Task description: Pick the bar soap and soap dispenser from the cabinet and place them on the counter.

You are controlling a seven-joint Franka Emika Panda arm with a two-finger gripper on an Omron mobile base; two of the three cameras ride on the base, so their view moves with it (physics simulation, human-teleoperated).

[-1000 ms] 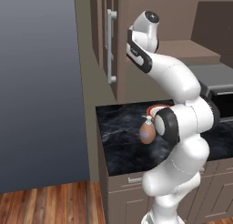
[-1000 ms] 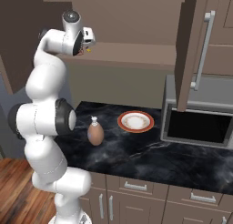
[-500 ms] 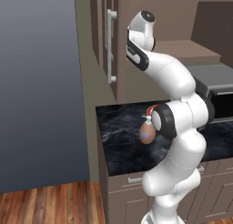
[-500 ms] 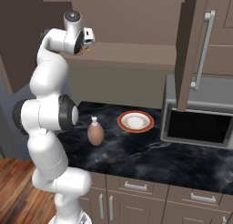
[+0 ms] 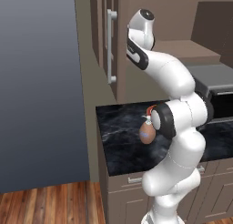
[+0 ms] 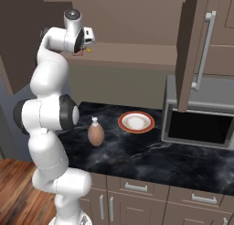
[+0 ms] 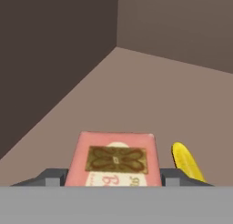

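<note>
The soap dispenser already stood on the counter, at nine o'clock from a plate. The bar soap lay on the cabinet shelf, a finger at each side of it. I could not tell whether the gripper had clamped it. Lifting it down remained.

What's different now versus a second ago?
The arm leaned slightly further into the cabinet, and the pincer now sits with a finger on either side of the bar soap on the shelf; a firm grip isn't clear. The soap dispenser and plate stayed put on the counter.
</note>
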